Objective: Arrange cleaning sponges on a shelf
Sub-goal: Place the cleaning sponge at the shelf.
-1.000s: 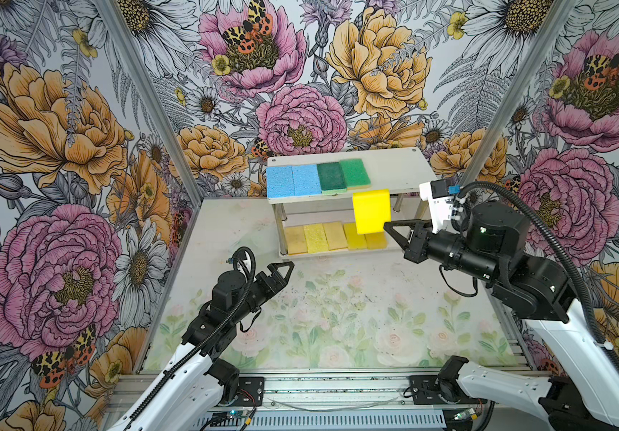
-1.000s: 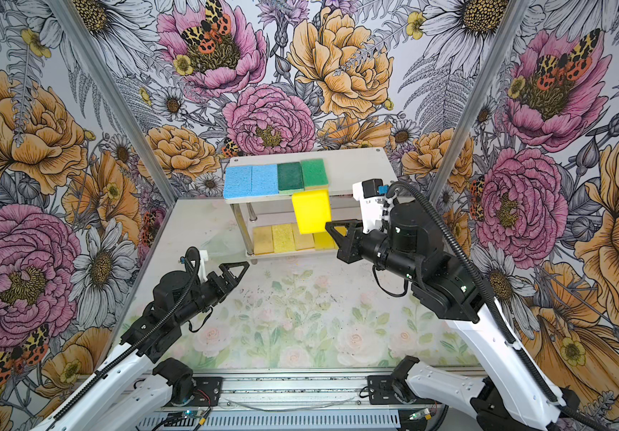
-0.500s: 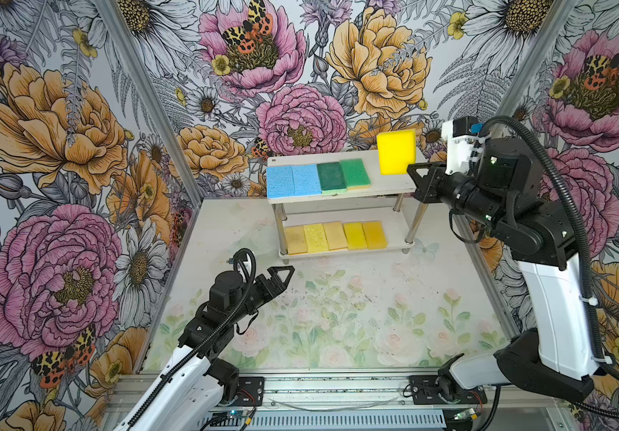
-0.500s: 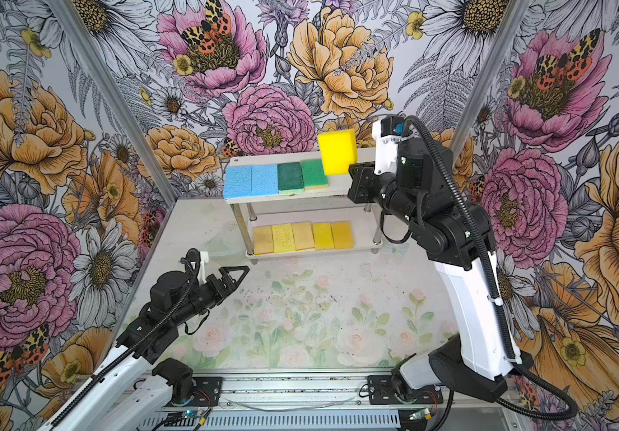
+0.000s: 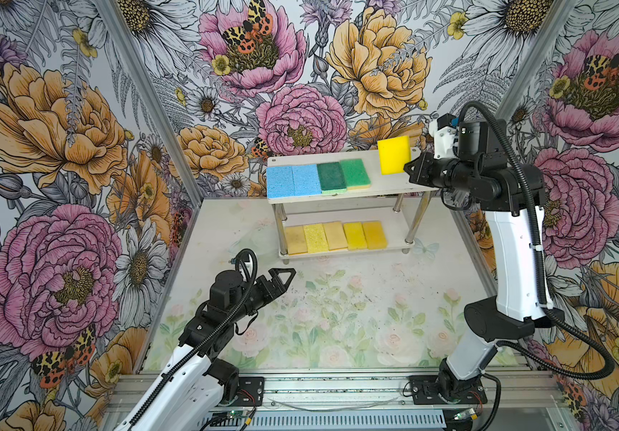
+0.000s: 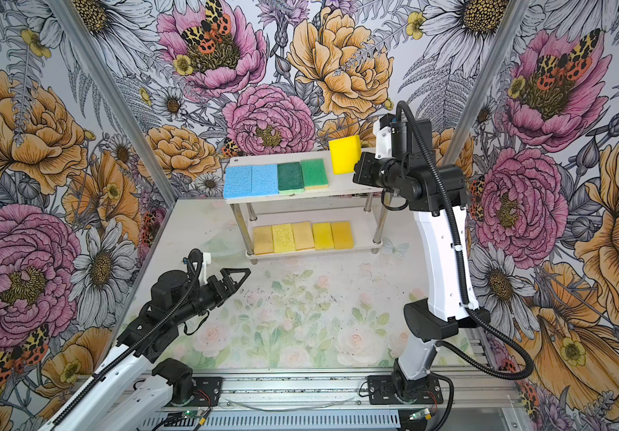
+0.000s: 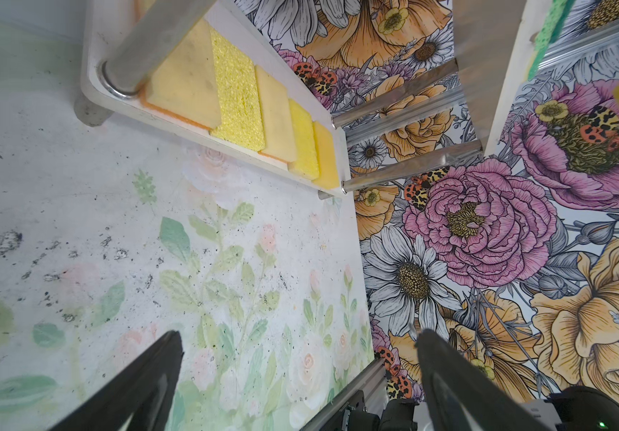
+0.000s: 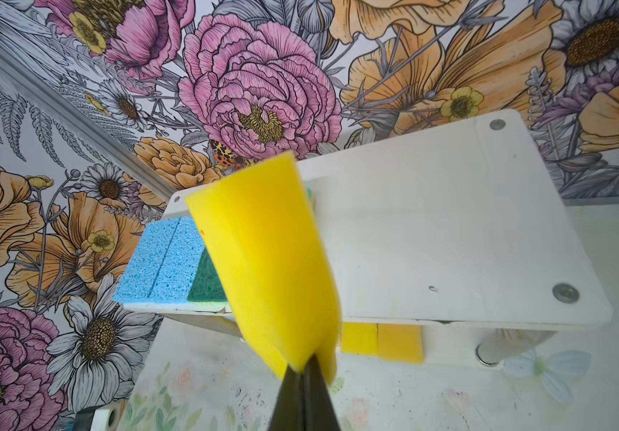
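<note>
Nine sponges lie placed on the two-tier white shelf with chrome posts point(image 5: 386, 184). Two light blue rectangular sponges point(image 5: 293, 181) and two green-topped sponges point(image 5: 343, 175) sit in a row on the upper board, and five yellow and tan sponges point(image 5: 336, 237) sit in a row on the lower board. A bright yellow rectangular sponge point(image 5: 393, 155) stands on edge over the bare end of the upper board, pinched at its near edge by the tightly closed right gripper point(image 8: 303, 384). The left gripper point(image 5: 283, 278) hovers wide open and empty over the floral bench point(image 5: 338, 317). Judgement: only laying down and releasing this last sponge is left.
</note>
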### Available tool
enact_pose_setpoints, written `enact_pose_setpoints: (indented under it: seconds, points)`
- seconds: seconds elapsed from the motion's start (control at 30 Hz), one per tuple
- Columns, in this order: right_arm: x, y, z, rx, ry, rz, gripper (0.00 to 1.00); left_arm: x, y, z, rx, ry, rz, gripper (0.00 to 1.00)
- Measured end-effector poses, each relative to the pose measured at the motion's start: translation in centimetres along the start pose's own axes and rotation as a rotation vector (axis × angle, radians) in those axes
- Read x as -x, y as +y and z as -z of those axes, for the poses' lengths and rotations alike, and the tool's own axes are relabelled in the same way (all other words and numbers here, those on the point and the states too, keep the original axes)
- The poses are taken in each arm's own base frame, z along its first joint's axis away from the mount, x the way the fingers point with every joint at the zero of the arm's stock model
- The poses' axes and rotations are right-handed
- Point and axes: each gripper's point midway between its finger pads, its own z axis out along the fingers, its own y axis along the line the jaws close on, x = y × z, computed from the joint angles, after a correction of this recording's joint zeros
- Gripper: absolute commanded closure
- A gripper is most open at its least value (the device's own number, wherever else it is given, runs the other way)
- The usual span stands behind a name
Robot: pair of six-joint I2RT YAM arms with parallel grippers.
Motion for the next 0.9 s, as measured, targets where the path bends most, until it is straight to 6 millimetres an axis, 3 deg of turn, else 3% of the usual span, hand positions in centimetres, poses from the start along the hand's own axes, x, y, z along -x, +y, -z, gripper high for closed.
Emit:
enact_pose_setpoints:
  seconds: [0.23, 0.5, 0.83, 0.9]
  points:
    - [-0.8, -2.1, -2.7, 0.012, 0.084, -0.062, 1.0, -0.4, 0.4, -0.3, 0.011, 0.029, 0.01, 0.01]
    - [-1.7, -3.2, -5.3, 0.035, 0.155, -0.098, 1.0, -0.6, 0.7, -0.6, 0.022, 0.043, 0.017, 0.01]
    - [-2.3, -2.9, -6.3, 0.071, 0.195, -0.112, 1.0, -0.5, 1.2, -0.8, 0.037, 0.051, 0.027, 0.01]
    - [-2.4, -2.8, -6.2, 0.076, 0.2, -0.114, 0.96, -0.5, 1.3, -0.8, 0.038, 0.051, 0.028, 0.01]
